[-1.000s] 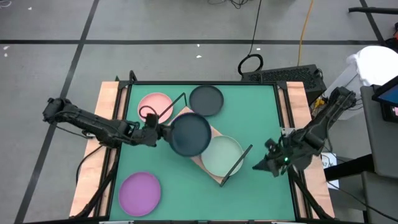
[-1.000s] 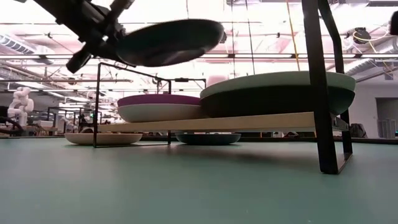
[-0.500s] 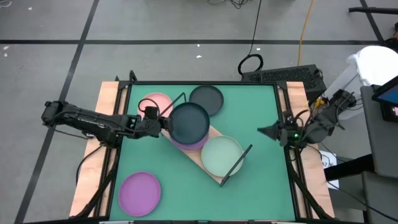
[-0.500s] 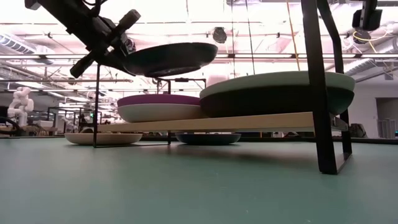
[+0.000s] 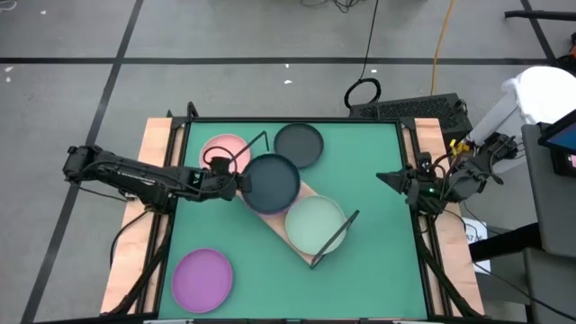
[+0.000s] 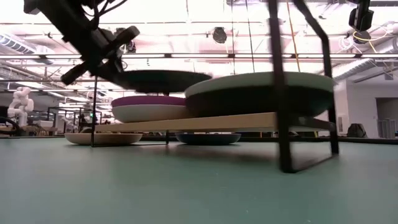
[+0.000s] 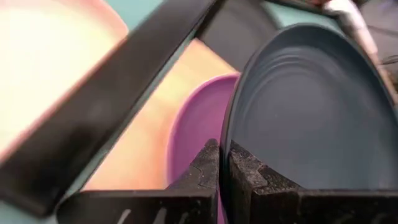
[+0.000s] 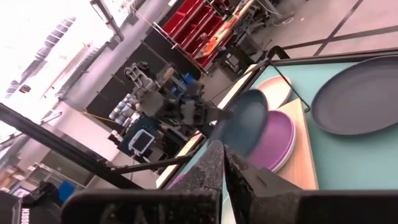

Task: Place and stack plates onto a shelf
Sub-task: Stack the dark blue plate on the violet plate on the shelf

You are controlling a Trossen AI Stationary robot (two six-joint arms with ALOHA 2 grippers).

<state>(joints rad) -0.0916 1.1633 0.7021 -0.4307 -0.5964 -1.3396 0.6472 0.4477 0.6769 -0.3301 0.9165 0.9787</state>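
My left gripper [image 5: 237, 184] is shut on a dark grey plate [image 5: 273, 180], holding it low over the purple plate [image 7: 193, 124] at the left end of the wood shelf [image 5: 310, 191]. In the low view the purple plate [image 6: 146, 101] lies on a pale plate [image 6: 149, 113]. At the shelf's other end, a pale grey-green plate [image 5: 315, 225] lies on a dark one [image 6: 261, 102]. My right gripper [image 5: 382, 178] is shut and empty, in the air by the table's right edge. My left gripper pinches the dark plate's rim [image 7: 225, 134] at the plate's left edge, one finger over the rim and one under it. The fingers come slanting down from the table's left. The plate sits nearly level just above the purple plate; I cannot tell whether they touch.
A pink plate [image 5: 221, 153] and another dark plate [image 5: 299, 144] lie on the green table behind the shelf. A purple plate [image 5: 202, 277] lies near the front left. The shelf's black wire frames [image 5: 333, 238] stand up at both ends.
My left gripper has gone toward the far edge and down, and the dark plate has come from tilted and high to nearly level, low over the purple plate. The shelf's near end has swung toward the left. My right gripper has moved toward the far edge.
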